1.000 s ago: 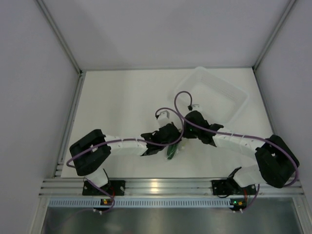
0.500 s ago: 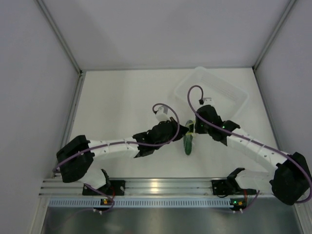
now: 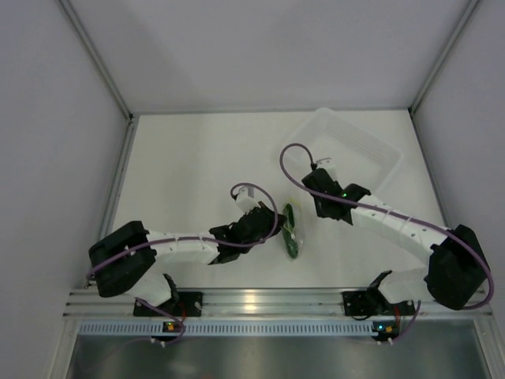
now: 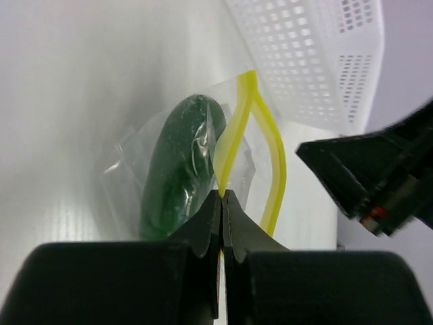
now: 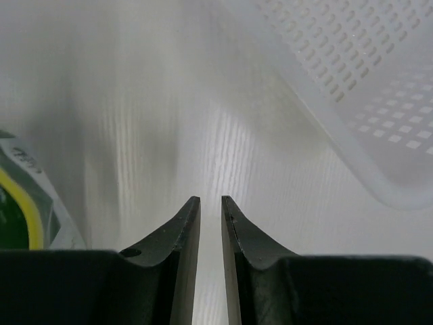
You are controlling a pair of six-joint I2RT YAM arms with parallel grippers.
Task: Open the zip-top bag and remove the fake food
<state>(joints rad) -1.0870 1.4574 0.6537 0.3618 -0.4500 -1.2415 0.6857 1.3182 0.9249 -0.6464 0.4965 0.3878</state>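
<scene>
The zip-top bag (image 3: 291,227) sits near the middle of the white table (image 3: 197,166), its long axis running almost 12 to 6 o'clock in the overhead view. It is a small pouch of clear, crinkled film. Inside it the fake cucumber (image 4: 177,172), dark green, glossy and rounded at the end, lies lengthwise and points toward 12–1 o'clock in the left wrist view. The yellow-green zip strip (image 4: 276,159) runs along the bag's 3 o'clock side. Its two lips are joined at the far end and bowed apart nearer the camera. The left gripper (image 4: 222,195), at the bag's 9 o'clock, has its black fingertips pressed together on one lip. The right gripper (image 5: 210,200), at the bag's 1 o'clock, shows only a narrow slit with nothing in it. A translucent perforated plastic bin (image 3: 391,163) stands at 1–2 o'clock.
</scene>
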